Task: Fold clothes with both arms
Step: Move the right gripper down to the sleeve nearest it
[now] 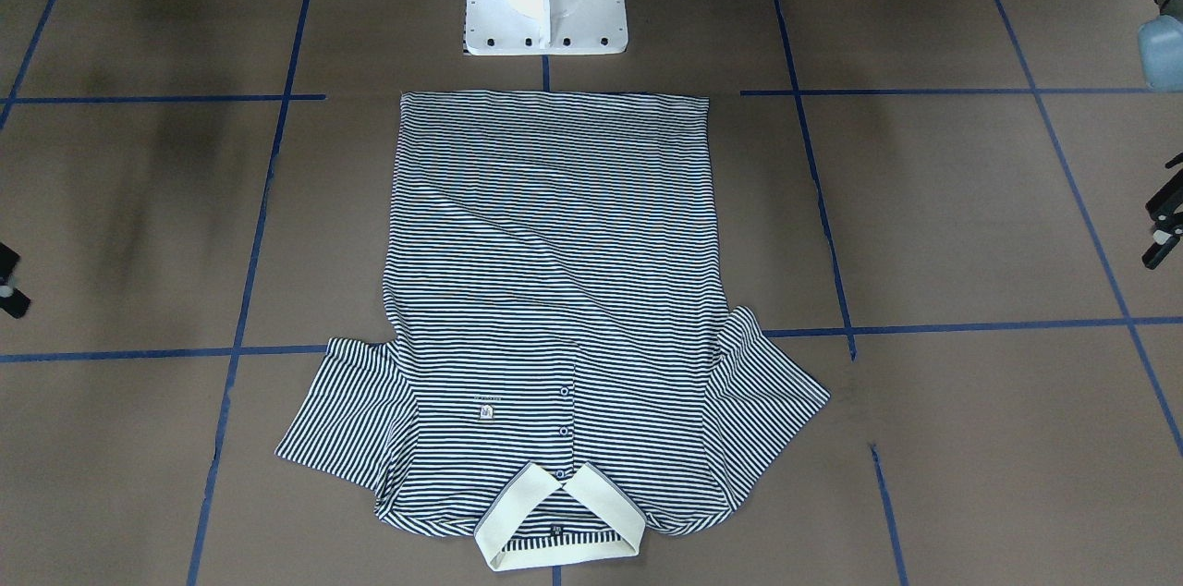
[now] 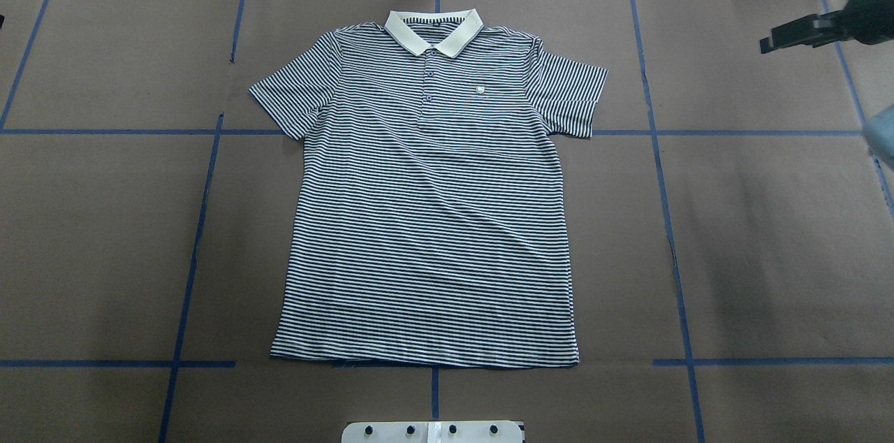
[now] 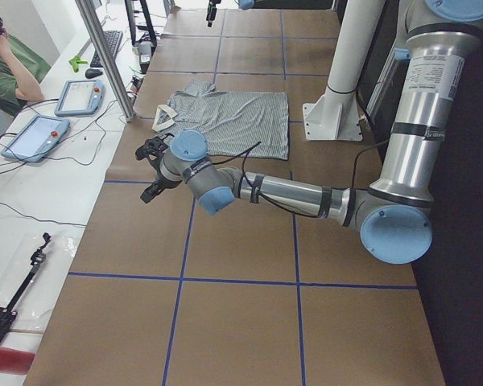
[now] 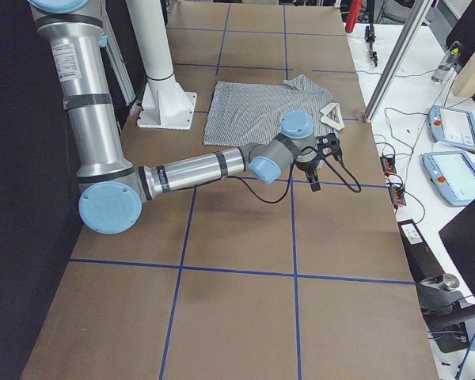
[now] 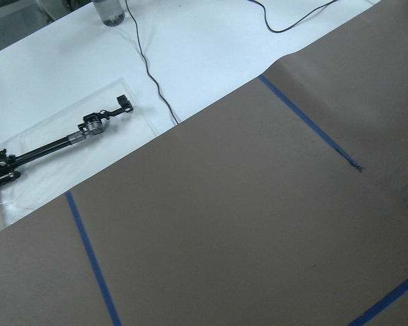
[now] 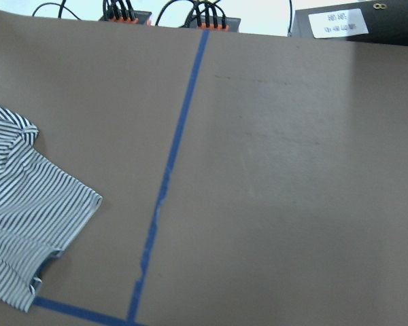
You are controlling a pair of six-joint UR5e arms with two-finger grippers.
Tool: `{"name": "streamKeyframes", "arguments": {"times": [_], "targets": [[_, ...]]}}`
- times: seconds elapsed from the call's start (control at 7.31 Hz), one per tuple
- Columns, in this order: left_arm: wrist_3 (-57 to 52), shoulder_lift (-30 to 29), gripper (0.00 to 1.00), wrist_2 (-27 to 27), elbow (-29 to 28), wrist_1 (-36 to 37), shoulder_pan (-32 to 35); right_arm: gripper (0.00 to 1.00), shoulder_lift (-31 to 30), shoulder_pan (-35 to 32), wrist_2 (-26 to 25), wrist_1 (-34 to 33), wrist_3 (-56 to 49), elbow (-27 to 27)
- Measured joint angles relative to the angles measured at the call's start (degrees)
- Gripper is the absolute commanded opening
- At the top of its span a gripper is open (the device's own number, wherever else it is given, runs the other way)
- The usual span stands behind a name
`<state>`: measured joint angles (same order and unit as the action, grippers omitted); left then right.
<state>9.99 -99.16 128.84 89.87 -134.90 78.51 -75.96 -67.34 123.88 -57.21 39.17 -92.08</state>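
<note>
— Well, facing the robot, what shows?
— The polo shirt (image 1: 554,272) lies flat mid-desk (image 1: 970,225), collar away from the robot. The left end effector (image 1: 1163,218) and right end effector (image 1: 7,281) sit at opposite edges, fingers spread, empty.
— Overhead?
— The right end effector hovers near a far corner, well apart from the shirt.
— Side views?
— The left arm (image 3: 290,193) and right arm (image 4: 190,170) each reach low, elbow bent.
</note>
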Motion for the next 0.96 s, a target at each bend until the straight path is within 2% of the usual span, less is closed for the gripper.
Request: {"name": "streamKeyframes", "arguments": {"times": [0.27,0.55,0.68,0.96], "targets": [[0.3,-0.1,1.0,0.0,0.1,-0.2,-0.4,0.71,10.7,8.9,-9.4,3.5,12.9,8.8],[0.4,-0.2,1.0,0.0,0.1,-0.2,-0.5,0.62,17.3,13.2,-13.6,9.3,16.9,19.6],[0.4,-0.2,1.0,0.0,0.2,-0.2,-0.5,0.59,19.1,14.6,-15.1,10.8,17.4,23.3],[0.4,-0.2,1.0,0.0,0.2,-0.2,-0.5,0.55,20.4,16.7,-17.4,11.5,17.6,26.6]]}}
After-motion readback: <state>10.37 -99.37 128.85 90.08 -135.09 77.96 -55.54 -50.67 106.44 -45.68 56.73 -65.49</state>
